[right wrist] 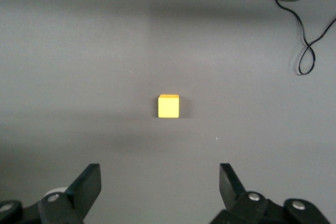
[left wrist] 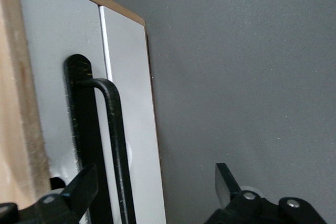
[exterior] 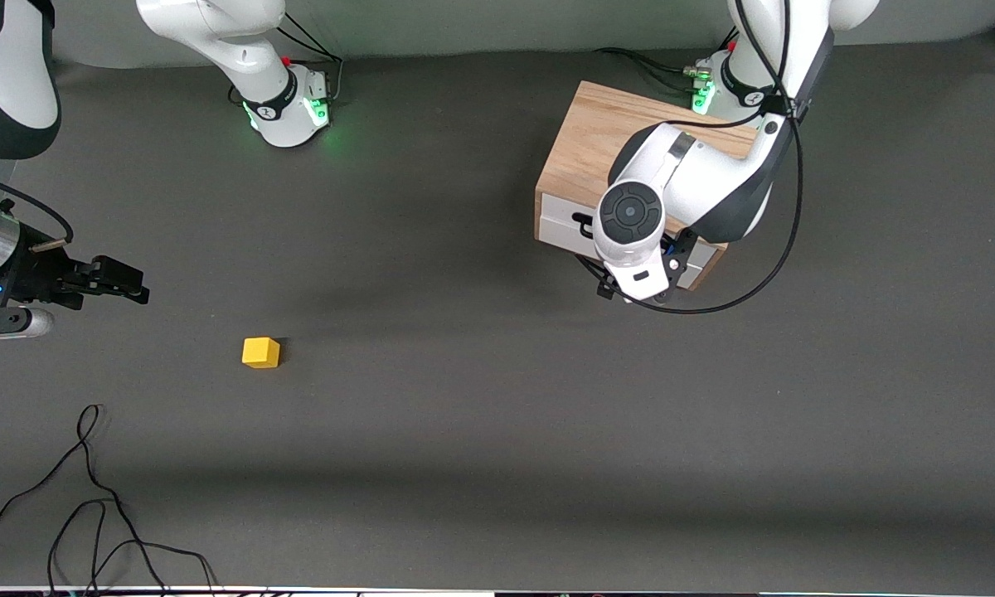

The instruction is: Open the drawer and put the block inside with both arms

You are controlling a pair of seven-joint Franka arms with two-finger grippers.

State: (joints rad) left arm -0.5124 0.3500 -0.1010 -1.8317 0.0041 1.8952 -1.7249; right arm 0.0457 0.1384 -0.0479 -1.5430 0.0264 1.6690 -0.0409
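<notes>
Block [right wrist: 168,106] (alone) lies apart from right gripper [right wrist: 157,184]

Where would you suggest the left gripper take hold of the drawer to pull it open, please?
Probably on the black wire handle standing off the drawer front. The bar leaves a gap to the white panel, so one finger can slip between them. Come straight at the front; the left gripper is open, with the bar not yet between its fingers.
</notes>
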